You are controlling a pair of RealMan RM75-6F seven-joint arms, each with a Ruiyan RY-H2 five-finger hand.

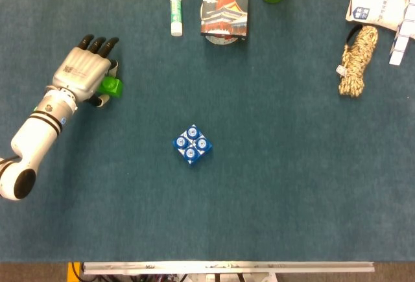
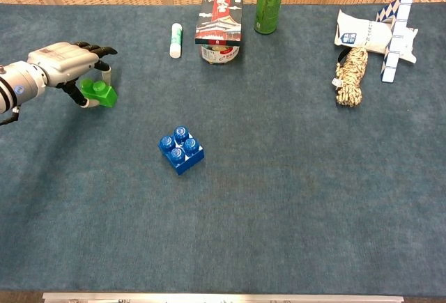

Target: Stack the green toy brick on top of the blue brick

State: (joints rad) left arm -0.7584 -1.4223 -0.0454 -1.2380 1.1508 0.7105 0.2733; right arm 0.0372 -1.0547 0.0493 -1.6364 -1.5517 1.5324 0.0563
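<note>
The left hand [image 2: 66, 66] curls around the green brick [image 2: 99, 93], which rests on the tabletop [image 1: 292, 185] at about ten o'clock from the blue brick [image 2: 182, 149], well apart. Whether the fingers already clamp it, I cannot tell. A good grasp pinches opposite sides and leaves the underside free for stacking.

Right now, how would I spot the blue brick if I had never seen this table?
Start from the tall green can at the far edge of the blue table, then come toward the near edge and a little left. Alone on open cloth sits the blue brick, a piece with four round studs on top and nothing touching it.
</note>
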